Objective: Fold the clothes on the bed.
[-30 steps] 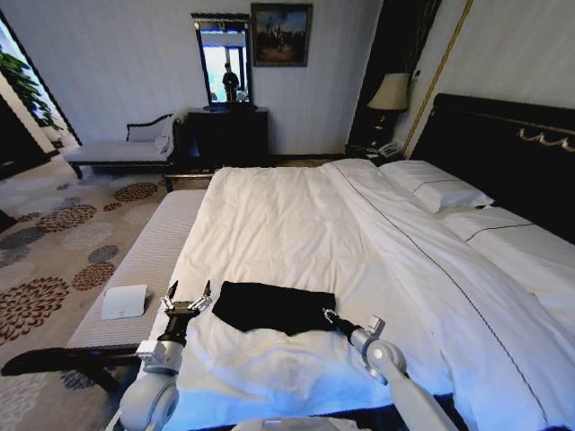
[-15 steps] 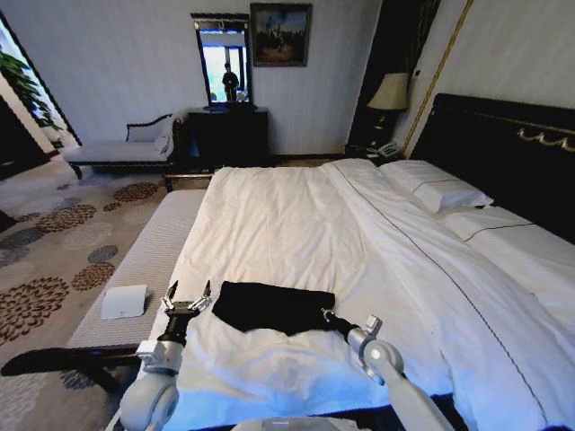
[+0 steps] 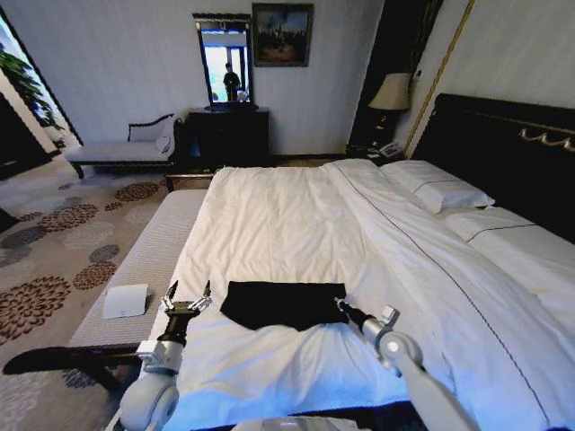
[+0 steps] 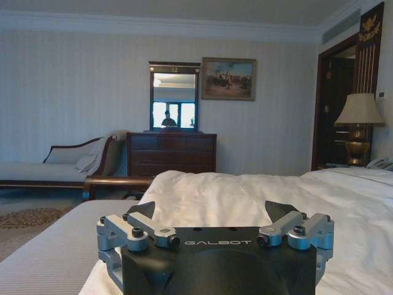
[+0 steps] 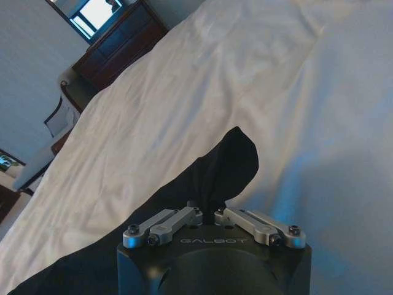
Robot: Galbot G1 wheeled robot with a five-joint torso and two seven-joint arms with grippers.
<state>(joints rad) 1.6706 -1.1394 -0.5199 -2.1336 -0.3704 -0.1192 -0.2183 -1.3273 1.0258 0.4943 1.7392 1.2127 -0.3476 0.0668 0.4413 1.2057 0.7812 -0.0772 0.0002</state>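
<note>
so the black t-shirt (image 3: pixel 283 304) is lying on the white duvet near the foot end of the bed (image 3: pixel 296 224), folded into a flattish dark rectangle, lettering not visible from here. it sits roughly in the middle between the two arms, and small against all that white bedding.

the right gripper (image 3: pixel 341 306) is right at the shirt's right edge. in the right wrist view the right gripper (image 5: pixel 206 212) has its fingers pinched together on a bunched-up bit of the black fabric (image 5: pixel 209 175), which pokes up in a little hump past the fingertips. so it's clamped on the shirt, no doubt there.

the left gripper (image 3: pixel 188 299) hangs just off the shirt's left edge, not touching it, above the side of the duvet. its two fingers are spread wide in a v, nothing between them. the left wrist view shows the same thing, left gripper (image 4: pixel 212 212) with fingertips well apart and just bedding beyond.

going outward: a grey upholstered bench (image 3: pixel 148 260) runs along the bed's left side, with a white sheet of paper (image 3: pixel 125 301) lying on it near the left arm. pillows (image 3: pixel 436 189) sit against the dark headboard (image 3: pixel 499 148) on the right. far wall has a dark dresser (image 3: pixel 226 135) with a mirror (image 3: pixel 225 63), a framed painting (image 3: pixel 281 34), a chaise (image 3: pixel 121 148) to the left, and a lamp (image 3: pixel 392 92) by the headboard. patterned carpet (image 3: pixel 54 251) on the left.
</note>
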